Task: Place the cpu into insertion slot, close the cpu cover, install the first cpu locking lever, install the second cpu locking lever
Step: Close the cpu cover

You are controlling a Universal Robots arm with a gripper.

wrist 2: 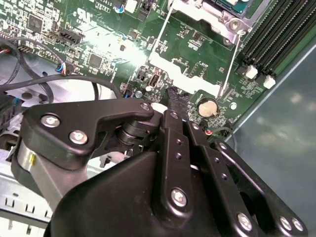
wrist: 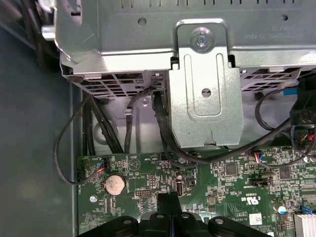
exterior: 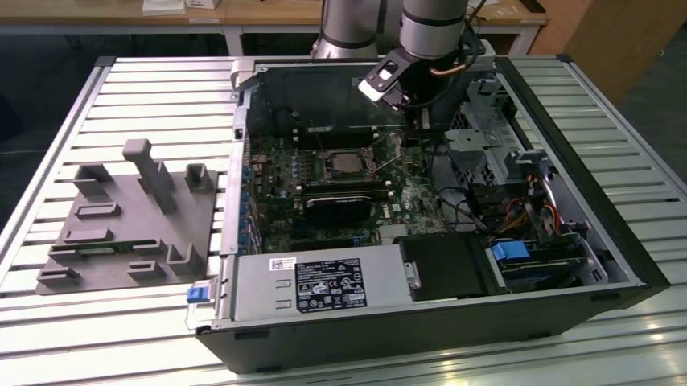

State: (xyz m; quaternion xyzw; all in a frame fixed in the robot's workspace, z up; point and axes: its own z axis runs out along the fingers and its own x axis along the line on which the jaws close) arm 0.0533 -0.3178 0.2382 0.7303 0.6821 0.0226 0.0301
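Observation:
In the exterior view the cpu point(exterior: 346, 163) shows its dull silver top, lying flat in the insertion slot point(exterior: 371, 166) on the green board inside the open case. The cpu cover point(wrist 2: 213, 16) is a silver frame that stands open, swung away from the socket. Two thin wire levers point(wrist 2: 160, 37) run out from that frame across the board; I cannot tell whether they are latched. My gripper point(exterior: 413, 129) hangs just to the exterior view's right of the socket. Its black fingertips point(wrist: 168, 200) are pressed together above the board, shut, with nothing seen between them.
A metal drive cage point(wrist: 205, 84) with black cables point(wrist: 163, 133) stands close beyond the fingertips. A coin cell point(wrist 2: 206, 107) and memory slots point(wrist 2: 276, 34) lie nearby. The power supply point(exterior: 311, 285) is at the case front. A grey fixture block point(exterior: 129, 217) sits outside the case.

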